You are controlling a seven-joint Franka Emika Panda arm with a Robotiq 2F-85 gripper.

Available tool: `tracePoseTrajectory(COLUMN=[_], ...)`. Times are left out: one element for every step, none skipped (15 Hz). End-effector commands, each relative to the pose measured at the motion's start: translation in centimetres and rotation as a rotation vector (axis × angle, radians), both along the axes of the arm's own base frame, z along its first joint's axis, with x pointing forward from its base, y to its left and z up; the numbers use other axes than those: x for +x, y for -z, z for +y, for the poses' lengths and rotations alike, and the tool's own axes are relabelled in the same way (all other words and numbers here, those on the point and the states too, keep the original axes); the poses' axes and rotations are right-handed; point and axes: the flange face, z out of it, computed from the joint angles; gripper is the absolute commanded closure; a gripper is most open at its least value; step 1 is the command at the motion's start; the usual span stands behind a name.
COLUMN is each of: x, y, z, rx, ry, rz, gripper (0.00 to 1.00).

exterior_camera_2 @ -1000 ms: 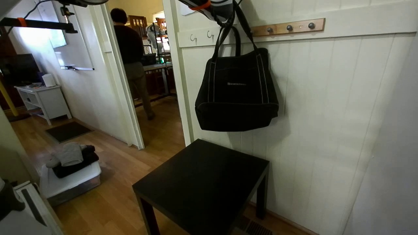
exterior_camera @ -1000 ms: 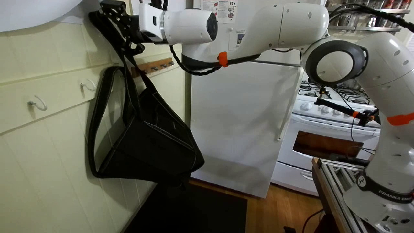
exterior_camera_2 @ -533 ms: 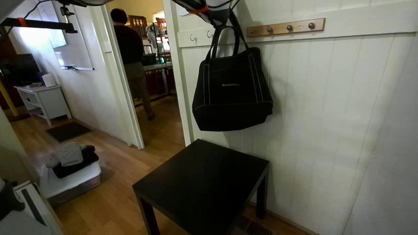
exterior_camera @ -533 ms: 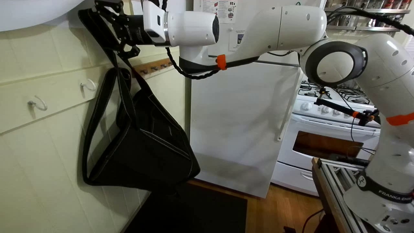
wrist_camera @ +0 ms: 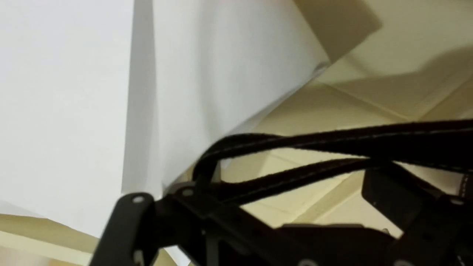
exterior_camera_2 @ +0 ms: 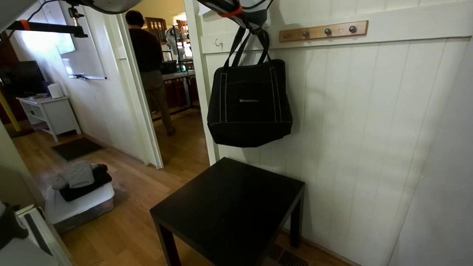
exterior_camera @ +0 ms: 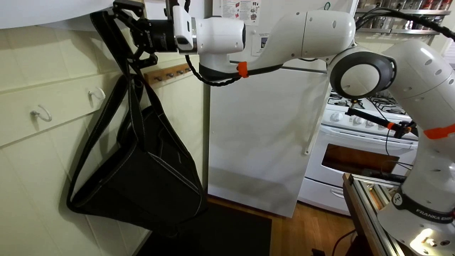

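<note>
Claw [exterior_camera: 122,37] — spread | black bag [exterior_camera_2: 249,109] — shifted away from peg rack [exterior_camera_2: 316,32]

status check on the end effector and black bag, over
Black two-finger end effector open. Black fabric tote bag: strap looped over one finger. Large white paper-like sheet close ahead, contact unclear.

One black bag [exterior_camera: 138,188], two white hooks [exterior_camera: 42,119], one peg rail [exterior_camera_2: 316,33], one person [exterior_camera_2: 146,55]

Arm [exterior_camera: 321,35] stretched out high, wrist [exterior_camera: 220,35] near level, hand [exterior_camera: 121,37] spread wide.
</note>
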Motion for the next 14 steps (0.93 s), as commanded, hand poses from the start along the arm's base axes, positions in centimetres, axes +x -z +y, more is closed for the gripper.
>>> tracePoseTrajectory(x=[-0.2,-0.2,-0.2,-0.2,-0.3,-0.5,-0.6,-0.8,-1.0,-1.0,-1.3,-1.5,-1.7,-2.0], y=[-0.2,0.3,0.7,1.1,1.5,1.9,2.3,2.6,3.0,3.3,3.5,3.5,3.6,3.9], z=[-0.1,-0.2,-0.4,-0.4,-0.6,-0.7,-0.8,-0.8,-0.9,-0.9,-0.9,-0.9,-0.9,-1.0], rx=[-0.008,-0.010,-0.014,-0.018,-0.026,-0.031,-0.038,-0.045,-0.047,-0.052,-0.052,-0.053,-0.056,-0.062], ry=[-0.022,-0.019,-0.012,-0.006,0.000,0.005,0.011,0.018,0.016,0.026,0.027,0.031,0.036,0.042], rz=[-0.008,0.009,0.023,0.044,0.068,0.090,0.107,0.128,0.150,0.164,0.183,0.200,0.212,0.236], gripper=[0.00,0.00,0.00,0.00,0.00,0.00,0.00,0.00,0.00,0.00,0.00,0.00,0.00,0.00])
